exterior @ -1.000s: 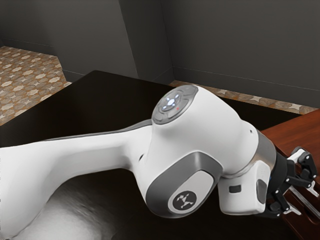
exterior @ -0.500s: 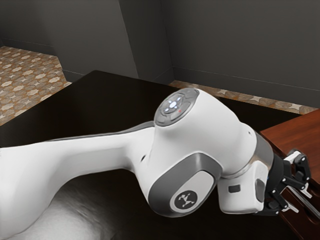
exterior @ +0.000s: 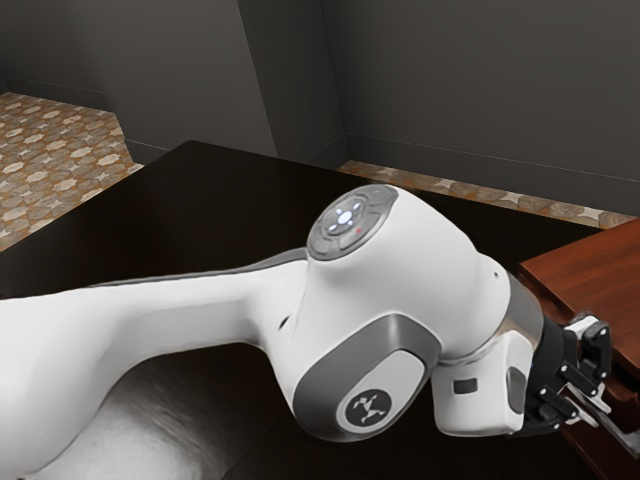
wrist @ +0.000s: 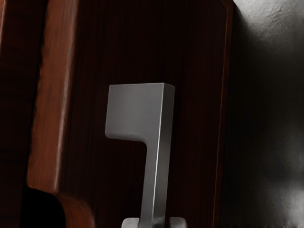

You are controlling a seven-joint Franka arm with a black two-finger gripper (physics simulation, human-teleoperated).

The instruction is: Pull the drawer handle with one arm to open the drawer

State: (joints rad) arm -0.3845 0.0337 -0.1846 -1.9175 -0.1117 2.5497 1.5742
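Gripper (exterior: 582,390), jaws pinching the straight bar of the handle (wrist: 156,156), the soundest hold: rigid metal, probably slick, on the drawer front (wrist: 194,118).

No words or numbers can be read anywhere. The white arm (exterior: 200,320) has one small white mark (exterior: 367,403) on a dark round spot, but it has no letters

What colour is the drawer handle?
Silvery grey, like brushed metal. The handle shows best in the wrist view.
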